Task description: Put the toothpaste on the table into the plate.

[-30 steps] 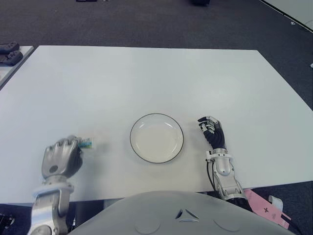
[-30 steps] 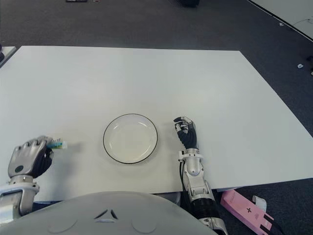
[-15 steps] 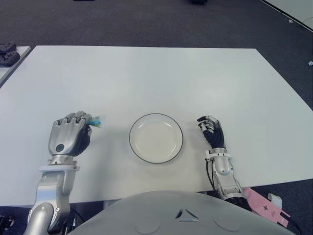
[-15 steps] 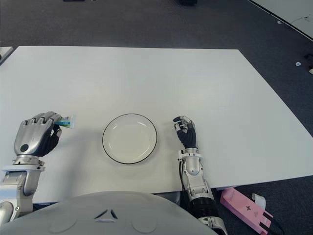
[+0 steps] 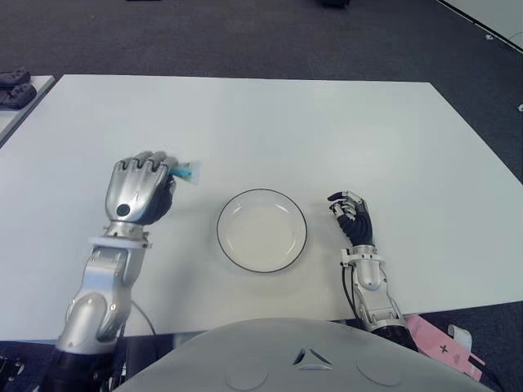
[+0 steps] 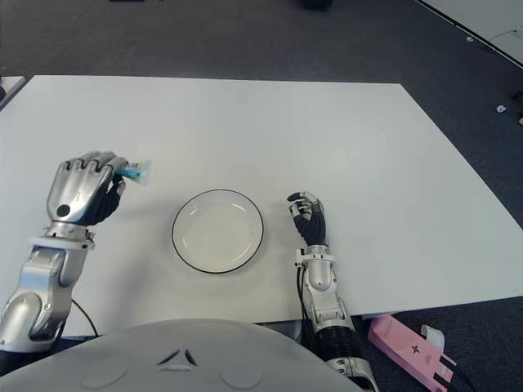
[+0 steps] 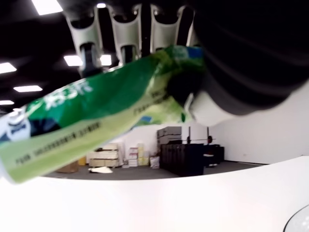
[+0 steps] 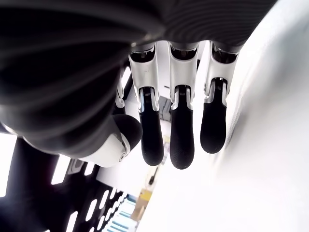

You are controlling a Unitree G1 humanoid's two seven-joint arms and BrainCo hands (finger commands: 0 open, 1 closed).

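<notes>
Toothpaste (image 5: 186, 171) sits clenched in your left hand (image 5: 140, 189), lifted off the table (image 5: 343, 122) just left of the plate (image 5: 261, 230). Carry it rightward over the plate's centre, lower, then uncurl. Your right hand (image 5: 353, 219) shows beside the plate's right rim, fingers loosely curled, holding nothing.

Plate (image 5: 261, 230) mid-table (image 5: 270, 122), between left hand (image 5: 139, 189) and right hand (image 5: 352, 219).

green toothpaste (image 5: 186, 171) gripped in left hand (image 5: 139, 193), beside empty plate (image 5: 261, 229)
</notes>
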